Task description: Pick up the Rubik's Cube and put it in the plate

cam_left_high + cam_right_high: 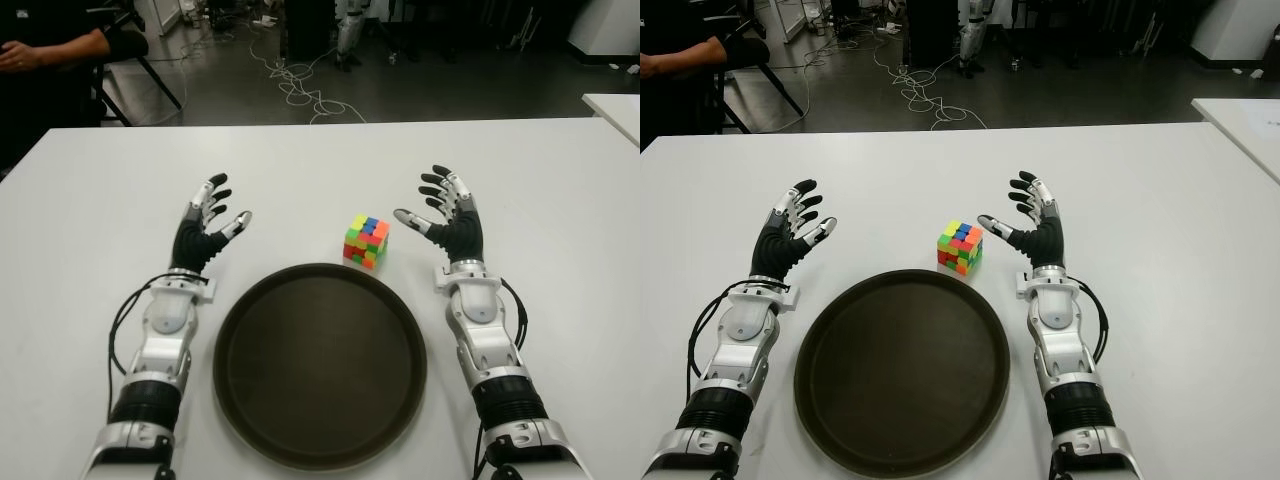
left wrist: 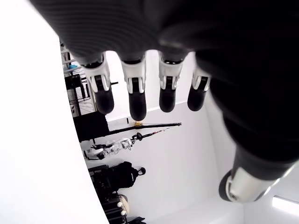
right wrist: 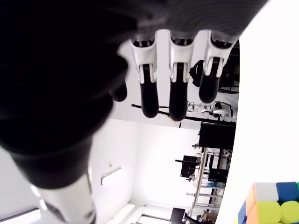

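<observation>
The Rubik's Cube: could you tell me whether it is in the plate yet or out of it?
Out. The Rubik's Cube sits on the white table just beyond the plate rim, near the open right hand.

My Rubik's Cube (image 1: 367,241) shows scrambled squares of green, yellow, blue, orange and red, bright on the plain white table (image 1: 300,170). Just beside it, the plate (image 1: 320,365) is a flat dark brown. My left hand (image 1: 203,228) and right hand (image 1: 449,220) are black with silver-white knuckle segments and black fingertips.
</observation>
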Controlling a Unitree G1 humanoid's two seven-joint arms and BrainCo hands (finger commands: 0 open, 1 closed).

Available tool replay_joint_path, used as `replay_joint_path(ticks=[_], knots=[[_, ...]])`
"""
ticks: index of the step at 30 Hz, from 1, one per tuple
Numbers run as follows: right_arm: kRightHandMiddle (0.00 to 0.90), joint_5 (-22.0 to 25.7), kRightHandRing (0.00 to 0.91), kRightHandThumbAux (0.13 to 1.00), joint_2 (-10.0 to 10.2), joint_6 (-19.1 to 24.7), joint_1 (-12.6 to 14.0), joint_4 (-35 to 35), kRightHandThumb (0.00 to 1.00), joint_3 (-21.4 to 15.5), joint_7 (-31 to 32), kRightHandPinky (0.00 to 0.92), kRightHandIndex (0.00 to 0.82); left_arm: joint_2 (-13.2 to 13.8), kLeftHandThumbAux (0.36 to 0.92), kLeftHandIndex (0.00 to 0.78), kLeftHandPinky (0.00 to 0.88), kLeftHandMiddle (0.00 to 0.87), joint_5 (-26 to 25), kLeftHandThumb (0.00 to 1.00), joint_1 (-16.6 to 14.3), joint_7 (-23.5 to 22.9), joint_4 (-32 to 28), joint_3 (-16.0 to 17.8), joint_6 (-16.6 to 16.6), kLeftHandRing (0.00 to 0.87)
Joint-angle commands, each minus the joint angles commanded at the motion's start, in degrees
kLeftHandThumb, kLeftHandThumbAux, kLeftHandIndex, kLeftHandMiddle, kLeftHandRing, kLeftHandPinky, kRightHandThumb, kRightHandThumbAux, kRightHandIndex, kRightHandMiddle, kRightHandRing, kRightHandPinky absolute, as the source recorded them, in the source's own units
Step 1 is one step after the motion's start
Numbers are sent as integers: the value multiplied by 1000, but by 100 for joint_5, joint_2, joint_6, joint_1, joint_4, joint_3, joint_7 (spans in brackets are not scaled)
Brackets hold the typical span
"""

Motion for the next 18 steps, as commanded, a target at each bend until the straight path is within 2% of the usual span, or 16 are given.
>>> replay_joint_path(ticks=[18], knots=[[257, 28, 241, 835, 8, -20, -8, 32, 48, -29, -9, 217, 200, -6, 646, 97, 141, 115, 44, 185, -35, 72, 100, -6, -53, 117]])
